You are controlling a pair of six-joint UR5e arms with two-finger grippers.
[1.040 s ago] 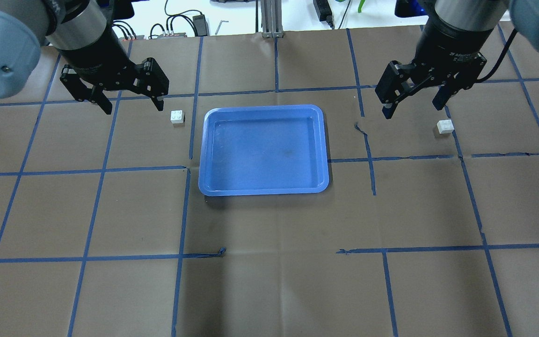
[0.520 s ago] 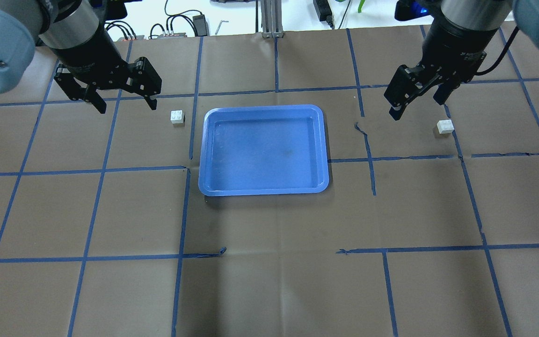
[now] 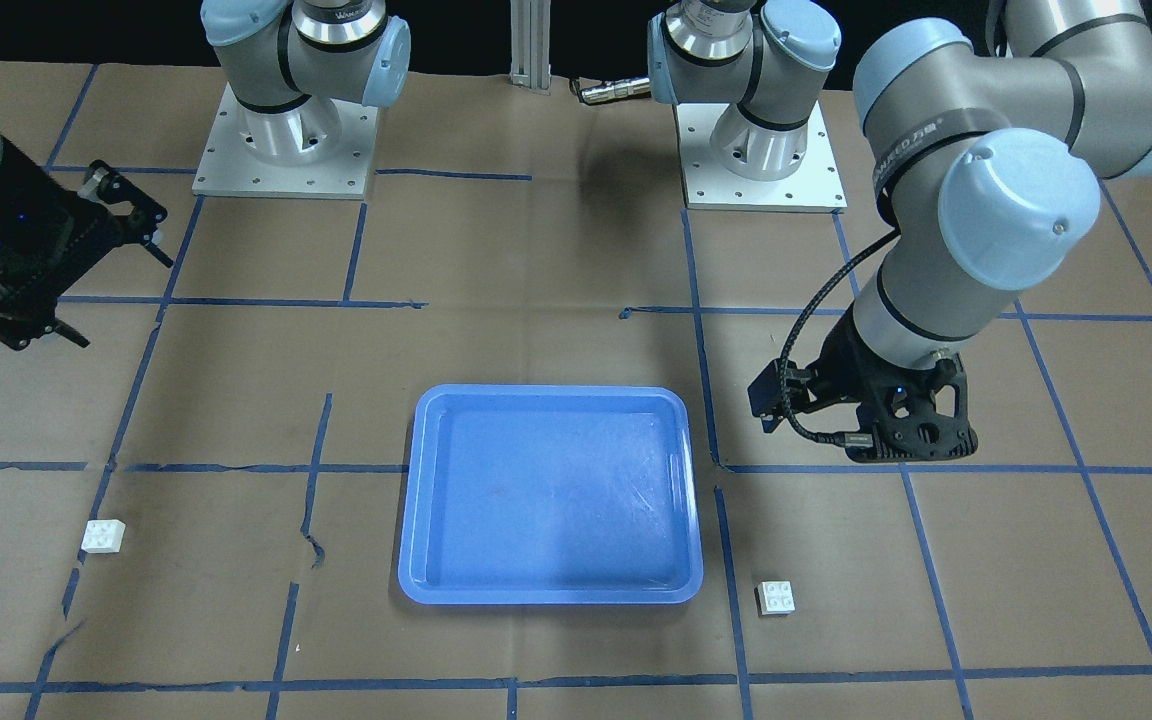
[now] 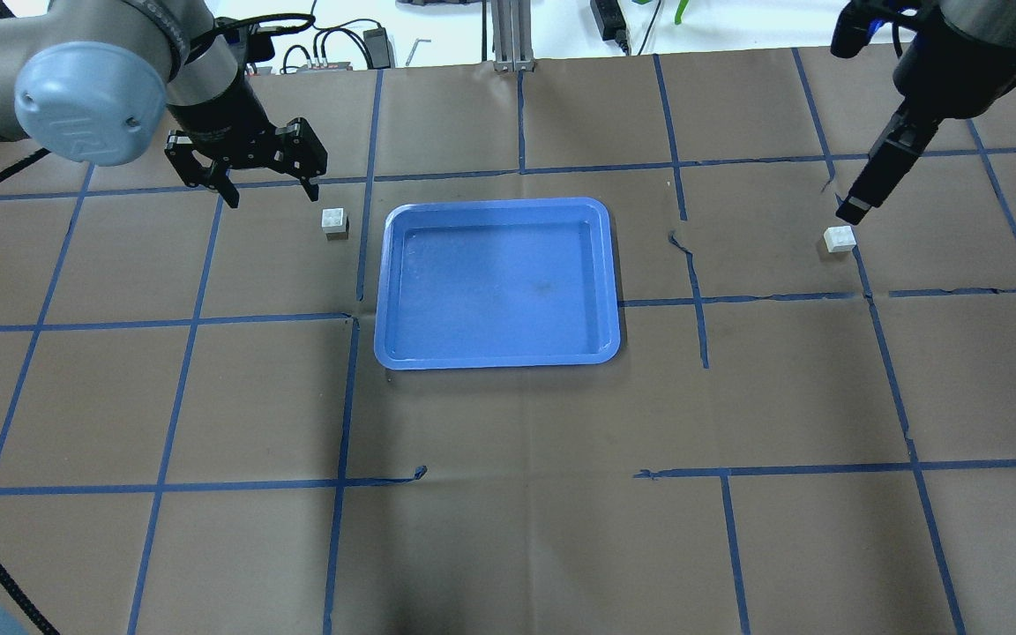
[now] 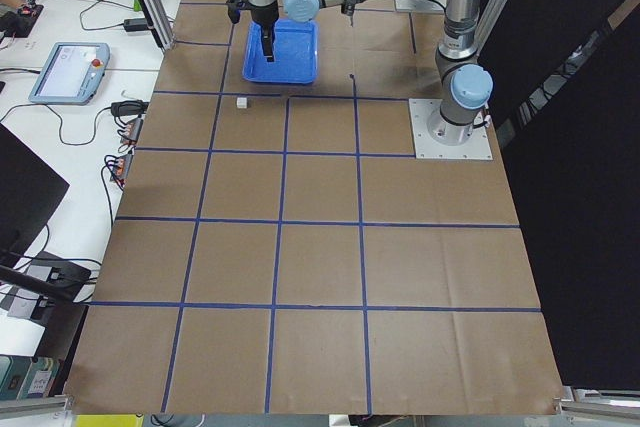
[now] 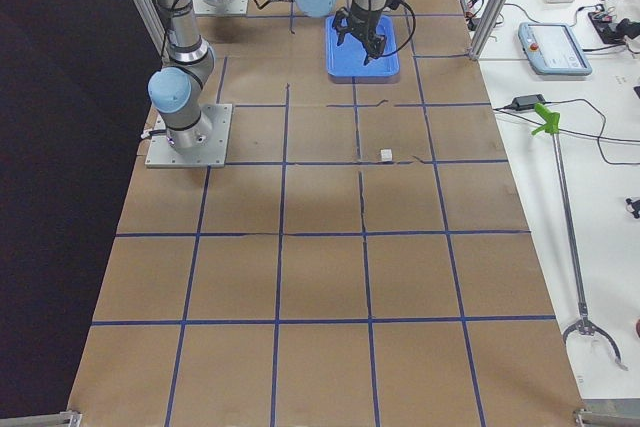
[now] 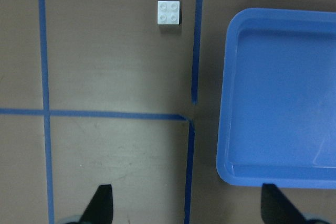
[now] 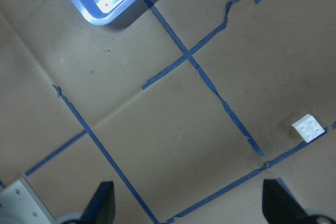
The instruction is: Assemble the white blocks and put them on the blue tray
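Reaching is the step in hand: left claw (image 4: 272, 199) and right claw (image 4: 852, 210) both hang wide open. Each is near its white block (image 4: 334, 220) (image 4: 840, 238) on the table (image 4: 517, 529), flanking the blue tray (image 4: 497, 205). Next, each should centre over its block and descend.

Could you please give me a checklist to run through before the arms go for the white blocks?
1. The left gripper is open: ok, fingertips wide apart in its wrist view.
2. The right gripper is open: ok, same.
3. The left white block lies free, studs up: ok.
4. The right white block lies free, studs up: ok.
5. Each gripper is centred over its block: not ok, both blocks sit off-centre in the wrist views.
6. The blue tray is empty: ok.
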